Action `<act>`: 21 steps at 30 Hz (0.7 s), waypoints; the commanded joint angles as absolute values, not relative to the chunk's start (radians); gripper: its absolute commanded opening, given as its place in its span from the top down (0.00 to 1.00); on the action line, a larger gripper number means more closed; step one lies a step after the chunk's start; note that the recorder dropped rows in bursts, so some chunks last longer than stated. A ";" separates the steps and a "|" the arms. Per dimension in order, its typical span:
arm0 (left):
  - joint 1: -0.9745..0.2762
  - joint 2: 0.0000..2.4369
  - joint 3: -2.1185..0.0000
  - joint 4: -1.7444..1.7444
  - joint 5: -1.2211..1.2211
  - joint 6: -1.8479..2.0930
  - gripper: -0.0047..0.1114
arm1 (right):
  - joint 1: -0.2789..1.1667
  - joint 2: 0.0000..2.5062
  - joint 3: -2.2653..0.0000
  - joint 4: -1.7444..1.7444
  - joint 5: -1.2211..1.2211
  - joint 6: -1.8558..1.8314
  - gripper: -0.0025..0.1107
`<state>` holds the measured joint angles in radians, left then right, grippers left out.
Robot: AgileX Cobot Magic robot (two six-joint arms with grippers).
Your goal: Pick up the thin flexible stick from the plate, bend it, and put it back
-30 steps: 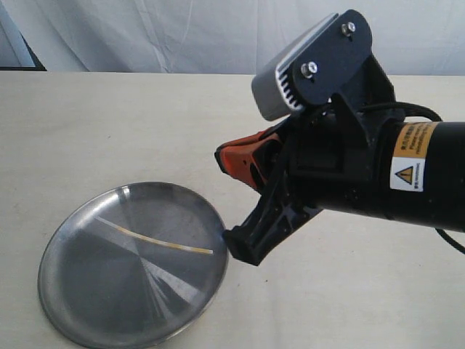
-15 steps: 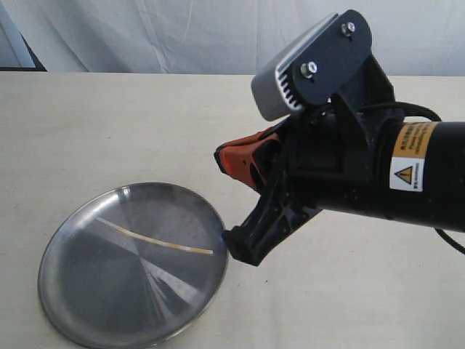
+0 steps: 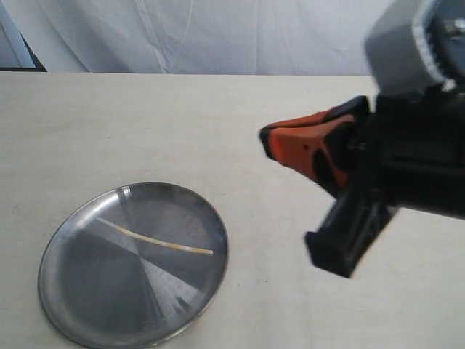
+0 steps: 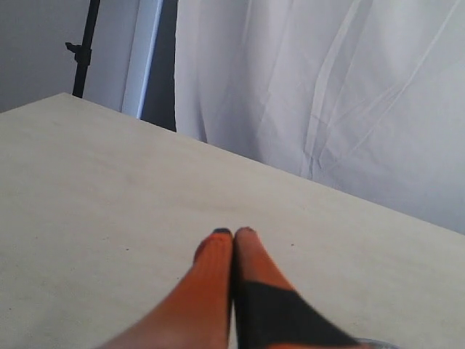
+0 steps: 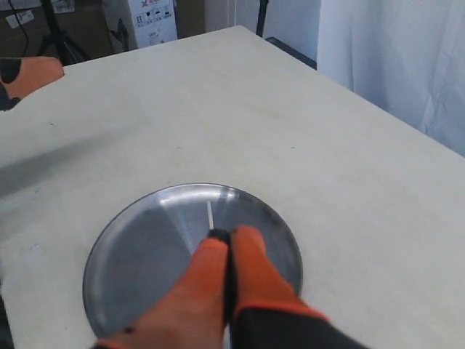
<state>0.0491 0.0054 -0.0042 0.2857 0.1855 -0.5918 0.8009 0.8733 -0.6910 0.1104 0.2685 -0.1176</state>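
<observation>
The right arm (image 3: 418, 174) has pulled back from the plate (image 3: 69, 287) since a second ago. Its black underside was then at the plate's rim and is now well apart from it. Plate and stick (image 3: 154, 241) have not shifted.

A pale table (image 3: 109, 123) fills the scene, with a white curtain (image 3: 218, 33) behind it. The round steel plate lies ahead of and below the right gripper (image 3: 264, 136), whose orange fingers are pressed together and hold nothing. In the right wrist view the plate (image 5: 138, 254) sits just beyond and beneath the right gripper (image 5: 229, 234).

The left gripper (image 4: 233, 232) is also closed and empty. Its own camera shows only bare table, curtain and a sliver of the plate's rim ahead of it. It is probably the orange shape at the far edge of the right wrist view, well away from the plate, so the right gripper looks the nearer of the two.

The thin cream stick rests inside the plate, gently curved. Seen from the right wrist, the stick (image 5: 210, 215) runs straight on from the fingertips, along the line in which the gripper points, its near end hidden behind them. The fingers would likely need to part and come down and forward, closing across the stick's width.
</observation>
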 commanded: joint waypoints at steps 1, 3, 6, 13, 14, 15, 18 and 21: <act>0.050 0.000 0.000 0.293 0.179 -0.594 0.96 | 0.680 0.669 -0.572 0.151 0.280 -0.118 0.98; 0.050 0.000 0.000 0.293 0.179 -0.594 0.96 | 0.611 0.576 -0.479 0.162 0.207 -0.118 0.98; 0.050 0.000 0.000 0.293 0.179 -0.594 0.96 | 0.523 0.473 -0.326 0.162 0.109 -0.118 0.98; 0.050 0.000 0.000 0.293 0.179 -0.594 0.96 | 0.304 0.244 -0.007 0.263 0.061 -0.113 0.98; 0.050 0.000 0.000 0.293 0.179 -0.594 0.96 | 0.266 0.205 0.000 0.275 0.061 -0.113 0.98; 0.050 0.000 0.000 0.293 0.179 -0.594 0.96 | 0.229 0.164 0.000 0.275 0.089 -0.113 0.98; 0.050 0.000 0.000 0.293 0.179 -0.594 0.96 | 0.133 0.060 0.000 0.270 0.147 -0.136 0.98; 0.050 0.000 0.000 0.293 0.179 -0.594 0.96 | 0.049 0.000 0.000 0.261 0.147 -0.142 0.98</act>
